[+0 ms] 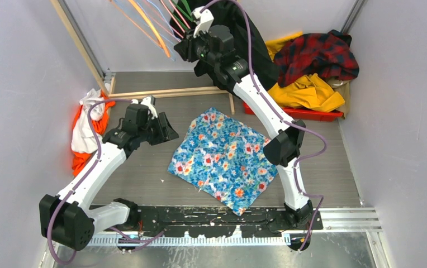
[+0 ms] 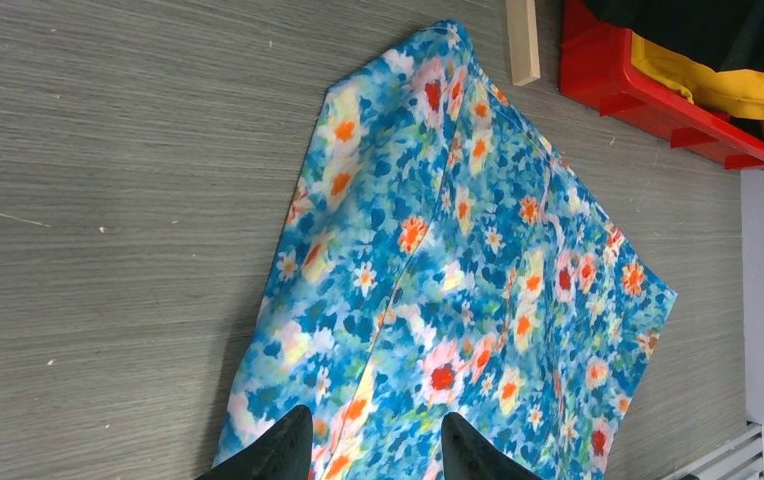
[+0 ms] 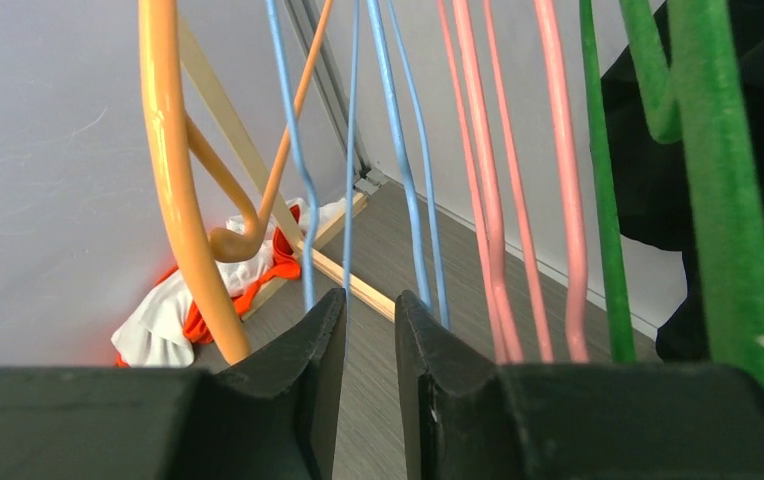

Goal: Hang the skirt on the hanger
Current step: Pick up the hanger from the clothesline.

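**Skirt flat on the table, left gripper at its edge, right gripper up among the hangers**

We see the skirt (image 1: 222, 159) (image 2: 458, 280) spread flat on the grey table (image 1: 144, 173), lying as a tilted square between the two arms.

The left gripper (image 1: 164, 129) (image 2: 376, 425) sits just beside the skirt's left edge. In its wrist view the two dark fingertips are well apart, with flowered cloth showing between and beyond them. Nothing is held between them. The tips do not touch the fabric.

The right gripper (image 1: 191, 47) (image 3: 368, 300) is raised well beyond the skirt's far corner, clear of it and in among the hanging hangers (image 1: 155, 22). Its fingers stand close together with only a narrow slit left. A thin wire of the blue hanger (image 3: 398, 150) lines up with that slit, but we cannot tell whether it runs between the fingers or behind them. An orange hanger (image 3: 183, 200), pink hangers (image 3: 488, 180) and a green hanger (image 3: 698, 150) hang around it.

Just past the skirt's far corner lies a wooden stick (image 1: 166, 92) (image 2: 523, 40). Beyond the skirt's right corner is a red bin (image 1: 306, 114) (image 2: 648, 90) holding yellow cloth (image 1: 306, 92). Well off the skirt's left side a white and orange pile (image 1: 85, 134) lies against the wall.
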`<action>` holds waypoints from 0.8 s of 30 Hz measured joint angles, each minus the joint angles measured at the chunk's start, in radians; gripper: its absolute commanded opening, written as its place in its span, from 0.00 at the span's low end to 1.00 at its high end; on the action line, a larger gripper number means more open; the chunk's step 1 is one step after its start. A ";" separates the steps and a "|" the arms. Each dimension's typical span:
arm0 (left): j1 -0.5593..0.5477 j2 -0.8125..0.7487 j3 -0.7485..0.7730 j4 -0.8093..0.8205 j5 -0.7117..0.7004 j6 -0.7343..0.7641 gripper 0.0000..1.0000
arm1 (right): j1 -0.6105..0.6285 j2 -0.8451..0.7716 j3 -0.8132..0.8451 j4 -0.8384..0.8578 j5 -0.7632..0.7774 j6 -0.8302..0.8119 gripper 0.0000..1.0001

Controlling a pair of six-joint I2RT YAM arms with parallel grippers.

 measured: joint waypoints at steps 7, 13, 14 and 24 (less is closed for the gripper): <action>0.002 0.002 0.000 0.000 0.005 0.000 0.50 | 0.000 0.011 0.016 -0.003 0.001 0.000 0.29; 0.010 0.004 -0.006 0.002 0.007 0.000 0.49 | 0.000 0.019 0.026 -0.003 0.002 0.000 0.22; 0.011 0.004 -0.006 0.002 0.008 0.000 0.49 | 0.000 0.023 0.030 -0.003 0.002 0.001 0.23; 0.015 0.004 -0.009 0.004 0.020 0.002 0.49 | 0.000 0.032 0.026 0.000 -0.001 0.004 0.34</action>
